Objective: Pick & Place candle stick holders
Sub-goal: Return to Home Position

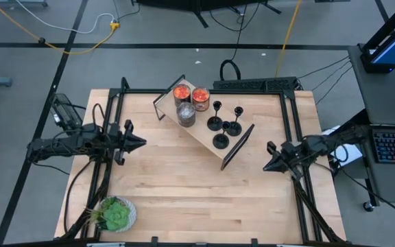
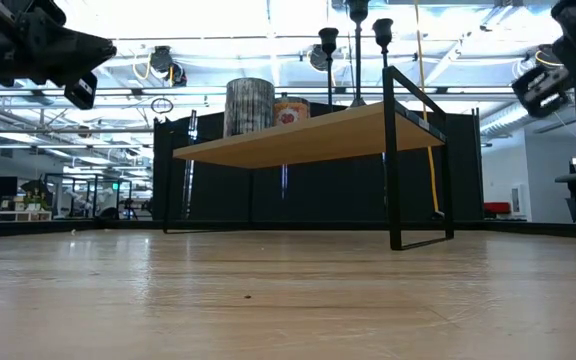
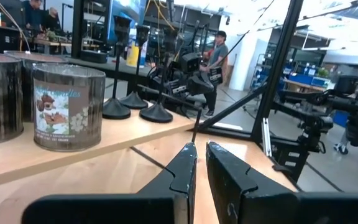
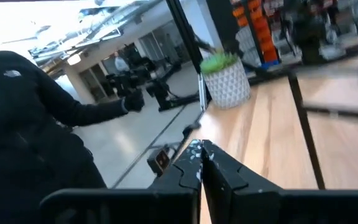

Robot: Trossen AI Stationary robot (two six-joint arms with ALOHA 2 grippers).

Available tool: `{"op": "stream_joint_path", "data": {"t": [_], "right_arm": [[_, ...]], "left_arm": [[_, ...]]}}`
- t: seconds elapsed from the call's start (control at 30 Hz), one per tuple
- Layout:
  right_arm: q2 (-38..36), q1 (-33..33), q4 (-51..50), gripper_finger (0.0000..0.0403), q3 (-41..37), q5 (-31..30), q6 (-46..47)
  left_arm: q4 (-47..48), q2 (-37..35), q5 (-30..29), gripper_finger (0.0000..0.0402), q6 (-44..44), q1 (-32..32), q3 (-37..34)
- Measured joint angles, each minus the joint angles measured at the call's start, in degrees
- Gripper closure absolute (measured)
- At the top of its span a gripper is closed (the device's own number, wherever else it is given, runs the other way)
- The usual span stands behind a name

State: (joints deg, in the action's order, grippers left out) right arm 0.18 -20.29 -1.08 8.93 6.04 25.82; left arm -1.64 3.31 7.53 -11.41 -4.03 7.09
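Three small matte-black candle stick holders stand upright on their round bases at the right end of a raised wooden shelf. They also show in the left wrist view and, by their cups, in the low view. My left gripper hovers slightly open and empty left of the shelf, pointing toward it. My right gripper hovers shut and empty right of the shelf.
On the shelf's left end stand two jars with orange-red tops and a grey cylindrical jar. A potted green plant sits at the table's near left corner. A black frame runs along the table's edges. People show beyond the table.
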Motion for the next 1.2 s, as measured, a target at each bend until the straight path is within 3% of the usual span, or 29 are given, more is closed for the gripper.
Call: {"op": "stream_joint_path", "data": {"t": [0.27,0.6,0.8,1.0,1.2], "right_arm": [[0.01,0.02,3.08,0.0403,-4.69,-0.17,1.02],[-0.02,0.02,2.91,0.0403,-4.88,-4.57,-1.68],[-0.02,0.02,2.98,0.0403,-4.92,-5.34,-2.69],[-0.02,0.02,3.35,0.0403,-4.96,-5.90,-2.38],[-0.02,0.02,3.41,0.0403,-4.99,-5.90,-1.03]], "left_arm": [[4.92,0.06,-0.44,0.0360,1.20,0.00,0.00],[7.78,0.17,-11.50,0.0360,3.06,-0.02,0.00],[7.26,0.17,-10.93,0.0360,3.73,0.04,-0.03],[-1.95,0.15,-7.67,0.0360,5.23,0.48,-6.43],[-0.04,-0.70,-7.59,0.0360,5.47,0.46,-6.10]]}}
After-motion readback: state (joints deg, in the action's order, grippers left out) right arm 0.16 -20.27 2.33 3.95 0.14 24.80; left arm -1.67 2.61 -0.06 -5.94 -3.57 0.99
